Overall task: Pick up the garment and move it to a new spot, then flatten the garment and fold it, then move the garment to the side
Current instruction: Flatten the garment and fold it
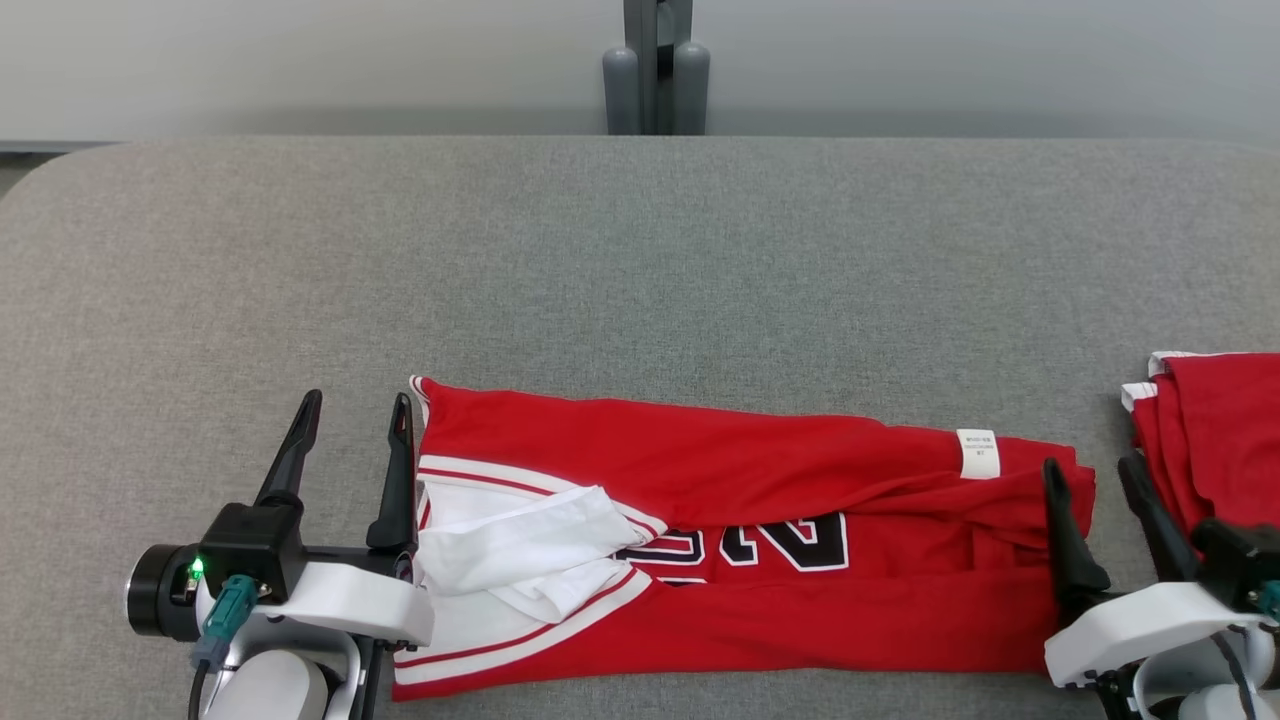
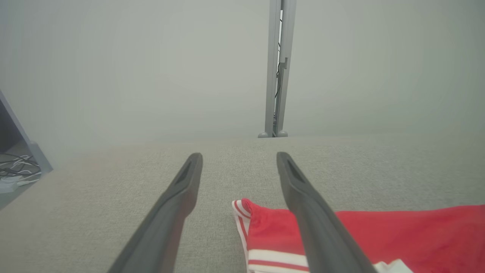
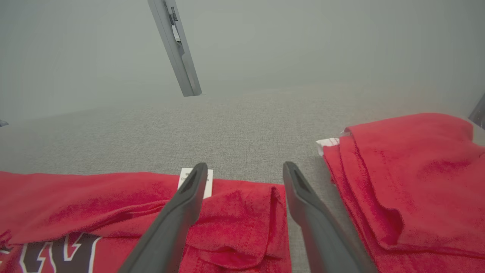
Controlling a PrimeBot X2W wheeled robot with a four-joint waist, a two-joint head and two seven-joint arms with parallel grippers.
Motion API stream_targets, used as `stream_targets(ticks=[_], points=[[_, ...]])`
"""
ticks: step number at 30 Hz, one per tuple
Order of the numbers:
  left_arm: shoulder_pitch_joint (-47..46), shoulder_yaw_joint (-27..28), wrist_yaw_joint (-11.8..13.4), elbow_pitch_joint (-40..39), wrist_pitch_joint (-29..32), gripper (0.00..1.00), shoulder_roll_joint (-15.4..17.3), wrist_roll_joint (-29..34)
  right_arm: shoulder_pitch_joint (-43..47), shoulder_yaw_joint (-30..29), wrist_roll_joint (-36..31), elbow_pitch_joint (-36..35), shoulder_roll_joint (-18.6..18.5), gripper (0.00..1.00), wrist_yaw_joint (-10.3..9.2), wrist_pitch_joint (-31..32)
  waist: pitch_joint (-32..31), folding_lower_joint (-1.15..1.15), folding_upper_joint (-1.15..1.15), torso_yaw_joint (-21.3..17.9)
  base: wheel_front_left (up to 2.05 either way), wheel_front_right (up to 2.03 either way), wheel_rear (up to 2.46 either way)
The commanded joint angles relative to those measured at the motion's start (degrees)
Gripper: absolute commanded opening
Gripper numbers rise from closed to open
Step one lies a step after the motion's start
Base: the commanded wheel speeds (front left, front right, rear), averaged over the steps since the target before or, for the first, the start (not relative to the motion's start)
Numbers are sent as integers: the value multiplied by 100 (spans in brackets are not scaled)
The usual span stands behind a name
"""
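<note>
We judge the red, white-trimmed fabric jersey [image 1: 720, 560], a long band near the front edge of the grey cloth table [image 1: 640, 280], half folded, with our left gripper [image 1: 357, 397] and right gripper [image 1: 1089, 463] wide and empty at its ends, so the final folds and the sideways move remain.

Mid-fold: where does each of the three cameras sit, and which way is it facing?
Head view: on the head, facing forward and down at the table and red jersey; left end effector lower left, right end effector lower right.
Left wrist view: on the left wrist, facing along its open fingers past the jersey's striped end.
Right wrist view: on the right wrist, facing along its open fingers over the jersey's other end, folded red stack beside.
Shared: both wrist views face the far post.
</note>
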Motion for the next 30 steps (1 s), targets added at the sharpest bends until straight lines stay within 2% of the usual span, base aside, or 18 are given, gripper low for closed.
stream_targets(ticks=[1,8,18,19,20,21,25,30], points=[[-86,3,-49,19,-23,100,20,55,-89,-2,7,177,-11,100,1,-37,69,0,0,4,0,0,0],[-208,-68,-134,120,-22,100,48,77,-348,-20,99,1372,40,100,1,-446,204,0,0,-2,0,0,0],[-280,11,-121,105,-22,100,132,34,-481,596,421,2443,129,100,3,-710,305,0,0,-120,0,0,0],[-282,19,-110,91,-22,100,134,32,-467,690,480,2486,142,95,9,-716,311,0,0,-130,0,0,0],[-277,29,-97,83,-22,100,143,30,-462,769,548,2495,148,41,9,-715,314,0,0,-143,0,0,0],[-266,42,-82,72,-22,100,155,22,-465,777,614,2415,146,0,9,-718,317,0,0,-160,0,0,0],[-222,76,-38,25,-22,100,186,-5,-403,596,749,1946,83,0,1,-750,321,0,0,-210,0,0,0],[-195,110,8,-34,-22,100,208,-19,-388,114,586,1140,10,0,1,-771,311,0,0,-246,0,0,0]])
